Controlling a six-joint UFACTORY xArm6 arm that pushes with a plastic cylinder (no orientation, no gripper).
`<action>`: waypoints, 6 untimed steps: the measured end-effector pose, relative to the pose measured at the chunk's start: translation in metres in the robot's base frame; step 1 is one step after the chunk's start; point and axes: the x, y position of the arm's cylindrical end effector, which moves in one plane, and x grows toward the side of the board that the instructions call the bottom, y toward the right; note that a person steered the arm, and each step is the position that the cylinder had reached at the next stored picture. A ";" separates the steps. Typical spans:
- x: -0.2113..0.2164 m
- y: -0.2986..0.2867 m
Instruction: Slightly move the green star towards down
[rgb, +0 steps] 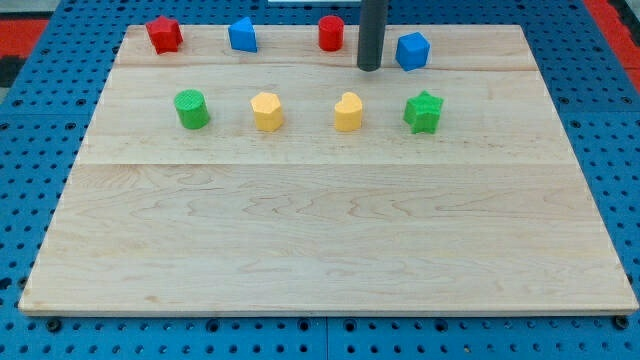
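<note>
The green star (423, 112) sits on the wooden board (320, 230) at the right end of the middle row. My tip (368, 68) is the lower end of a dark rod coming down from the view's top. It stands up and to the left of the green star, apart from it, between the red cylinder (331, 32) and the blue cube (412, 50).
A yellow heart-like block (348, 111), a yellow hexagon-like block (267, 111) and a green cylinder (191, 109) share the star's row. A red block (164, 35) and a blue block (242, 35) sit along the top. Blue pegboard surrounds the board.
</note>
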 end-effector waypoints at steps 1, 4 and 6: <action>0.022 0.016; 0.096 0.019; 0.128 -0.025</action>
